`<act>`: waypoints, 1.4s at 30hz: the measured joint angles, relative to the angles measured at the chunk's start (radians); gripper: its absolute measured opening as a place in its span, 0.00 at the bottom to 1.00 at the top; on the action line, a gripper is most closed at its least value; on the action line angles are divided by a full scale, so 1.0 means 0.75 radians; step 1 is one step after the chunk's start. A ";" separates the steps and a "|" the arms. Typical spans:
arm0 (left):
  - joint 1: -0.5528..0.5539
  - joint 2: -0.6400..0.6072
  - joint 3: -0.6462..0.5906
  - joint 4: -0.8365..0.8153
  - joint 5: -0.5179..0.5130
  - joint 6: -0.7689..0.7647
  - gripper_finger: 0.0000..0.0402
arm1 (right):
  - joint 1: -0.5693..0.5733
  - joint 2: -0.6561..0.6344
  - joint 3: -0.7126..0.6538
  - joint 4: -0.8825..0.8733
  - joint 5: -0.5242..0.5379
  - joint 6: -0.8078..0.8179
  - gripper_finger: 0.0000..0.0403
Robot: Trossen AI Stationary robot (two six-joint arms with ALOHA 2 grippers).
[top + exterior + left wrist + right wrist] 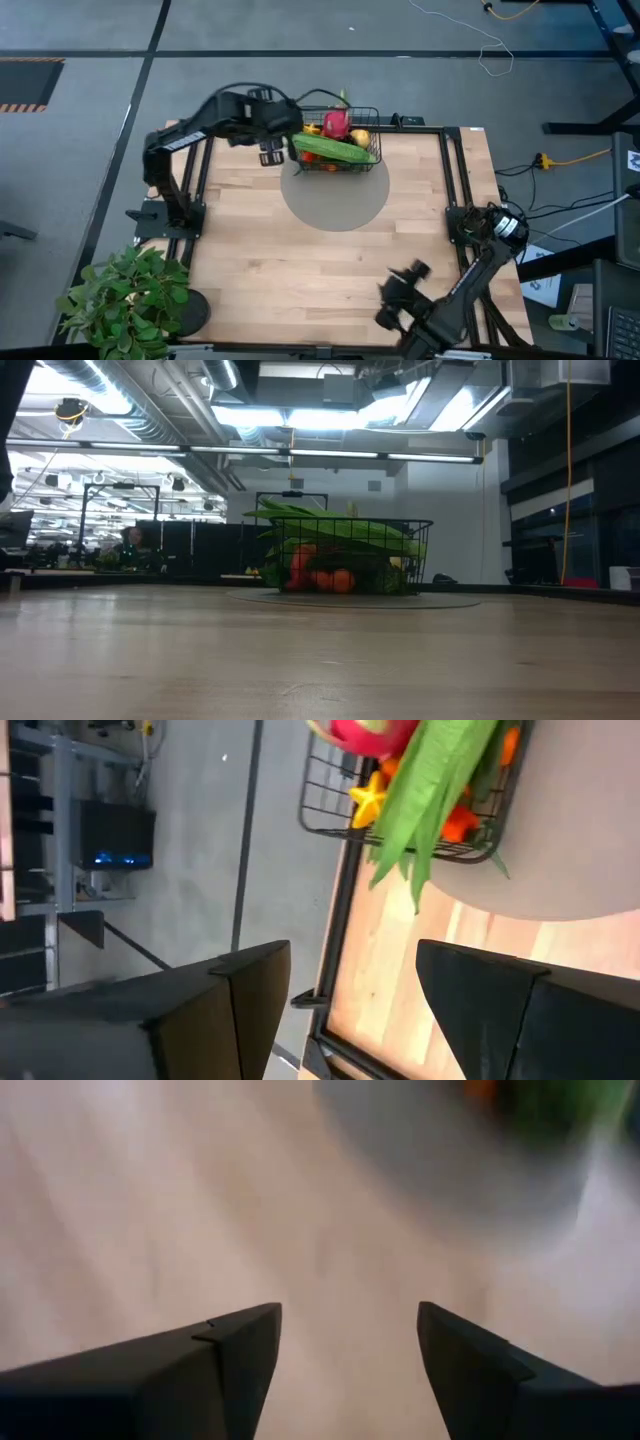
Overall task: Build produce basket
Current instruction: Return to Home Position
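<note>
The black wire basket [372, 130] stands on a grey round mat [335, 200] at the table's far middle. It holds produce: a long green corn husk [333, 148] lying across the top, a pink dragon fruit [336, 124], small oranges [330, 580] and a yellow starfruit [368, 798]. My left gripper [272, 152] hovers open just left of the basket, above the table, with nothing between its fingers [250, 990]. My right gripper [398, 292] is open over the near right part of the table, far from the basket.
A leafy potted plant [130, 295] stands at the table's near left corner. A dark metal frame [455, 180] runs along the table's edges. Bare wood lies between the mat and the near edge.
</note>
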 joint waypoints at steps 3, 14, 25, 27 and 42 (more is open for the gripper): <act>0.009 -0.047 0.000 0.004 -0.001 -0.046 0.53 | -0.069 0.000 -0.002 0.058 0.394 -0.261 0.55; 0.156 -0.099 0.000 0.006 0.440 -0.111 0.53 | -0.446 0.000 -0.121 0.282 0.344 -0.781 0.55; 0.266 -0.099 -0.002 -0.016 0.573 -0.016 0.53 | -0.702 -0.001 -0.167 -0.169 0.248 -0.867 0.55; 0.277 -0.130 -0.002 -0.015 0.617 -0.014 0.53 | -0.721 -0.015 -0.173 -0.194 0.318 -0.804 0.55; 0.272 -0.531 0.000 0.006 0.932 -0.117 0.53 | -0.695 -0.076 -0.355 -0.195 0.442 -0.848 0.55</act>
